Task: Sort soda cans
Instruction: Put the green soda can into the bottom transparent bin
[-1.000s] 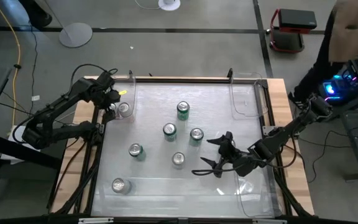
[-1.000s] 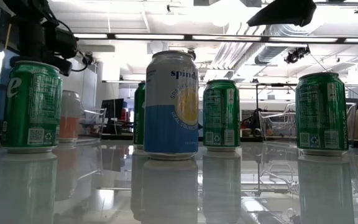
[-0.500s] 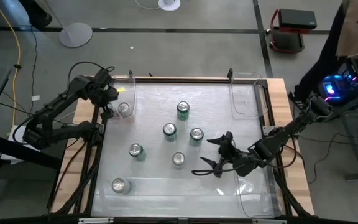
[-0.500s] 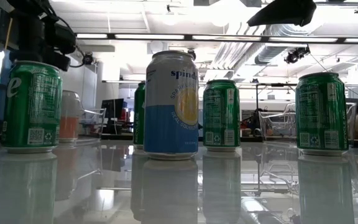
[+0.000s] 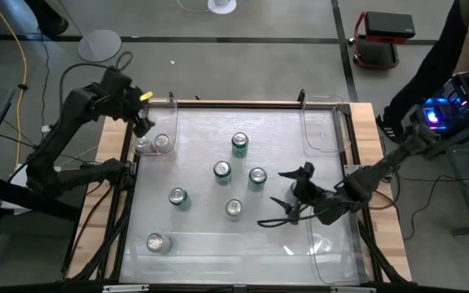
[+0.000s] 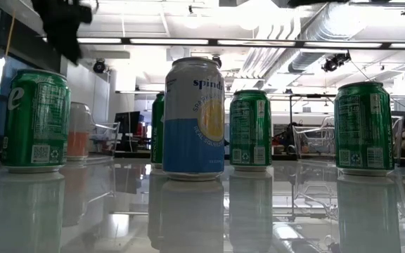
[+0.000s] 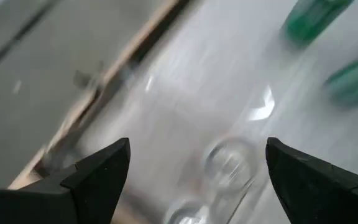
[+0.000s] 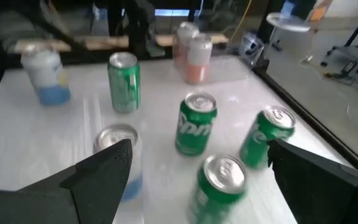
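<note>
We note the left gripper (image 5: 141,112) has risen off the cans (image 5: 163,142), both grippers empty and spread; one can (image 6: 193,118) reads "spind".

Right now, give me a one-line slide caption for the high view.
Eight soda cans stand on the clear tray; left end effector raised at its corner, right end effector open nearby.

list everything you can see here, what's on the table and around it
green cans: four, green, upright mid-table
blue-and-white cans: two, one mid-table, one near-left
pinkish cans: two, side by side at the far-left corner
clear bins: see-through, at the table corners, count unclear
table: one, glossy top, wooden edges
person: one, partly seen, beyond the far-right side
left gripper: dark, open, raised over the far-left corner
right gripper: dark, open, right of the middle cans
</note>
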Controlling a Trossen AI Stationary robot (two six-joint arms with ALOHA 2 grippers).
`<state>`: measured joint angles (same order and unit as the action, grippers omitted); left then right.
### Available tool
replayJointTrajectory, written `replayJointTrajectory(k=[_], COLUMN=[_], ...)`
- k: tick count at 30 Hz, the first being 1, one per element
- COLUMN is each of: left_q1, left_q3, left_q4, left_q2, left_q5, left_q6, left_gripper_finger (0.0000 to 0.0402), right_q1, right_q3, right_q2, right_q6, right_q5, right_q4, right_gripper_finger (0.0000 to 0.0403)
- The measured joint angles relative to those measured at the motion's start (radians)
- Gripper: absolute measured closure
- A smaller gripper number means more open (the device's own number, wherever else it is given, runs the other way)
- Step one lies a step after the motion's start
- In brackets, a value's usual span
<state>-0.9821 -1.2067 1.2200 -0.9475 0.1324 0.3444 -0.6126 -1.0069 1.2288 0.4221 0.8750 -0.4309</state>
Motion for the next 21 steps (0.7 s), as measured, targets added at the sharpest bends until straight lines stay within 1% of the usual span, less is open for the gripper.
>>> replayJointTrajectory(k=[3,5,7,9,12,17,19,21], left_q1=[0.067,0.120,0.185,0.257,0.383,0.567,0.631,0.697], left_q3=[0.000,0.000,0.001,0.007,0.073,0.253,0.316,0.370], left_q4=[-0.085,-0.134,-0.184,-0.246,-0.392,-0.715,-0.824,-0.899], left_q2=[0.061,0.096,0.128,0.155,0.200,0.248,0.248,0.237], left_q5=[0.059,0.071,0.072,0.072,0.073,0.054,0.012,-0.063], left_q6=[-0.105,-0.170,-0.218,-0.245,-0.294,-0.348,-0.350,-0.319], left_gripper_finger=[0.0051,0.0051,0.0051,0.0052,0.0060,0.0083,0.0090,0.0097], right_q1=[0.024,0.051,0.086,0.120,0.155,0.163,0.163,0.169], right_q3=[-0.137,-0.217,-0.267,-0.275,-0.223,-0.133,-0.109,-0.089], right_q2=[-0.006,0.004,0.022,0.036,0.048,0.049,0.050,0.049], right_q6=[0.122,0.233,0.330,0.396,0.396,0.383,0.382,0.378], right_q5=[-0.089,-0.167,-0.250,-0.330,-0.430,-0.508,-0.519,-0.526], right_q4=[-0.299,-0.498,-0.672,-0.800,-0.843,-0.774,-0.747,-0.707], right_gripper_finger=[0.0038,0.0038,0.0038,0.0038,0.0038,0.0038,0.0038,0.0038])
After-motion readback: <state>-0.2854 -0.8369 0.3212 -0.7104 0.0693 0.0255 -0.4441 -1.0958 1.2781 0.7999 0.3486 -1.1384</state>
